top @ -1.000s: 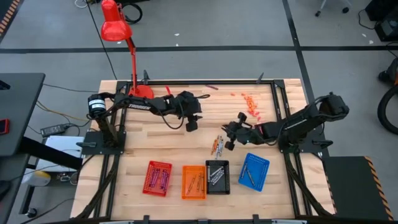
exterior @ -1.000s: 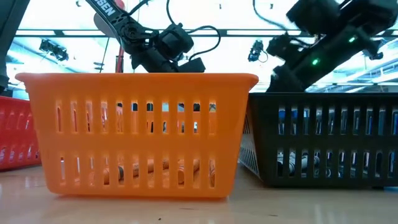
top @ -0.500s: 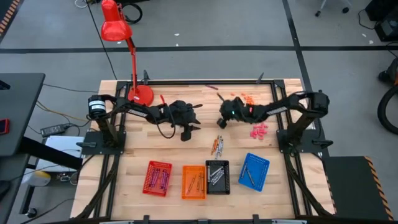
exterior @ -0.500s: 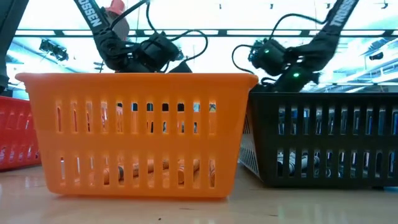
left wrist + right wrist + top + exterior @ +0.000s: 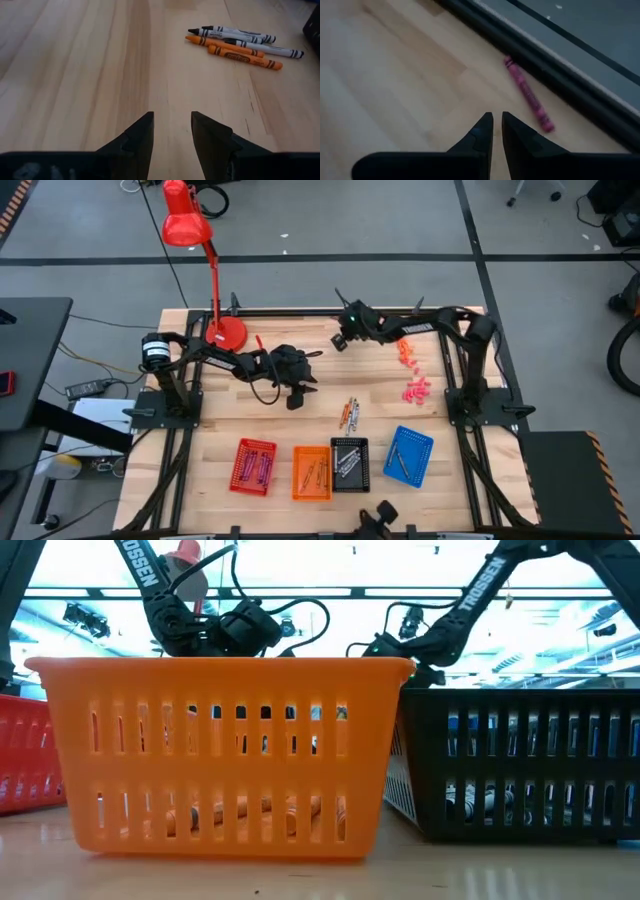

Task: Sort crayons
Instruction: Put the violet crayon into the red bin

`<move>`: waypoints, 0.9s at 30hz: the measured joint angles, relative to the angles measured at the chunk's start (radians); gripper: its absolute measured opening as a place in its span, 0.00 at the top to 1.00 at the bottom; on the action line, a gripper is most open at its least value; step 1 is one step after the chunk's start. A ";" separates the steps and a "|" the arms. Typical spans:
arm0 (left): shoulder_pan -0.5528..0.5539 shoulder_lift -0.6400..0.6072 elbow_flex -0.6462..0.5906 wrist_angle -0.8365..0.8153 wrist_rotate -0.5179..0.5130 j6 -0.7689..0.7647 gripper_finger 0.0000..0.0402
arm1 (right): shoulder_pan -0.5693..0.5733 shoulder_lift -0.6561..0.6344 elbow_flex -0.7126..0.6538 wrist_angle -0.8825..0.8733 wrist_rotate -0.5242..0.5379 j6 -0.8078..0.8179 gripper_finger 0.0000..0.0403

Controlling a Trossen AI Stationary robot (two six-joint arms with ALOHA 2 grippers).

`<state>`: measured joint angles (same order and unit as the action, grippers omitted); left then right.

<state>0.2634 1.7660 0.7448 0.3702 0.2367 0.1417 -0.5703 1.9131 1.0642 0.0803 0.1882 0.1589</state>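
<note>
My right fingers (image 5: pixel 495 125) stand nearly together with only a sliver of gap and nothing between them; a second ago they were a little wider and hung low over the middle of the surface (image 5: pixel 200 430) near the loose pile, and since then the right arm has swung up and away to the far edge. The wrist view now looks straight at a single maroon-purple crayon (image 5: pixel 527 93) lying alone beside the dark frame rail (image 5: pixel 580 100), just ahead of the fingertips and not touched. In the high view the right gripper (image 5: pixel 341 340) hovers by that far rail. I read this as the arm going after the stray first; the fingers will need to part before they can take it, and the rail so close leaves little room on that side. My left fingers (image 5: pixel 135 137) are parted and empty, the left gripper (image 5: pixel 296 392) low over bare wood left of centre; that arm has drawn back slightly and otherwise waits. Ahead of it lies the loose pile of crayons (image 5: pixel 348 413), orange and grey-white, unsorted. The red tray (image 5: pixel 253 466), orange tray (image 5: pixel 311 473), black tray (image 5: pixel 350 463) and blue tray (image 5: pixel 408 456) along the near edge each already hold some sticks. Sorting looks well along, not finished.
</note>
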 joint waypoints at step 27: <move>0.002 0.000 0.000 0.046 0.000 -0.024 0.65 | -0.075 0.099 0.072 -0.054 0.005 0.075 0.66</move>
<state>0.2650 1.7660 0.7448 0.4167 0.2367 0.1181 -0.6451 2.0122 1.1359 0.0266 0.1934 0.2337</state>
